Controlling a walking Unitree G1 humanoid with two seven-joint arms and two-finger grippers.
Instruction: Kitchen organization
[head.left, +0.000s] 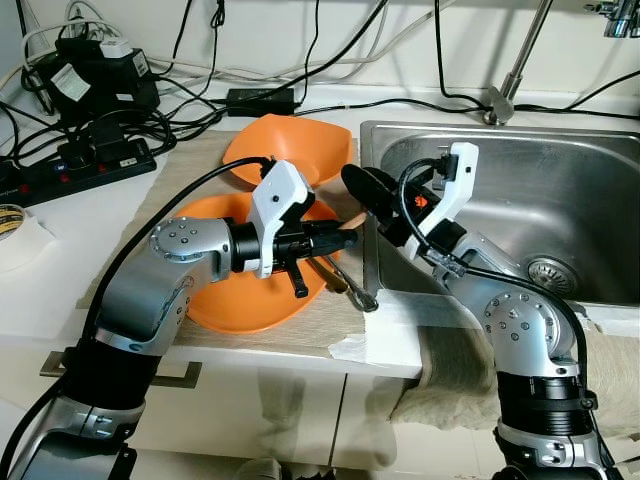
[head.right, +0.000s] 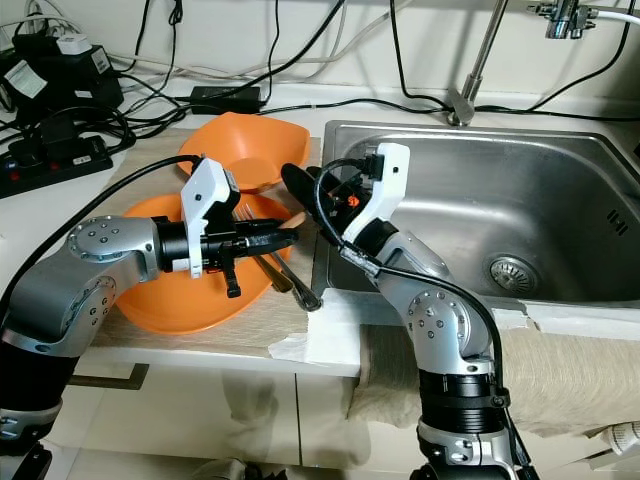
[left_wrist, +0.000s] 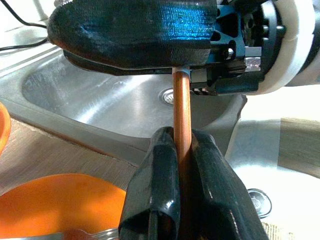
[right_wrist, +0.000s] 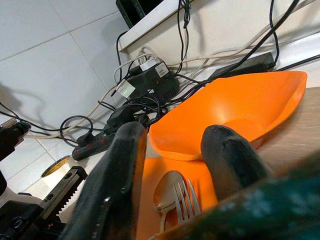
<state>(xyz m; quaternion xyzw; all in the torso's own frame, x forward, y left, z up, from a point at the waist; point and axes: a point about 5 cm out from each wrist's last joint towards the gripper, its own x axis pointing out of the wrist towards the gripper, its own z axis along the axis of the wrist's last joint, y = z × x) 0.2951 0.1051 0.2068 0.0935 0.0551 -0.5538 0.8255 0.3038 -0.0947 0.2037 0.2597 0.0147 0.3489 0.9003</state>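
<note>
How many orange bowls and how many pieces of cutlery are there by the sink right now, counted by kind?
Orange bowls: 2, the near bowl and the far bowl.
Spoons: 1, the spoon in the near bowl.
Forks: 1, the fork beside it.
Copper-coloured sticks: 1, the stick, held by the left gripper.
Total: 5.

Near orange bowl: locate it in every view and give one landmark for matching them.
Left eye view: near orange bowl, on the counter under the left arm.
Right eye view: same place.
Left wrist view: orange surface beside the fingers.
Right wrist view: orange between the fingers.
Landmark: the fork lying in it.
</note>
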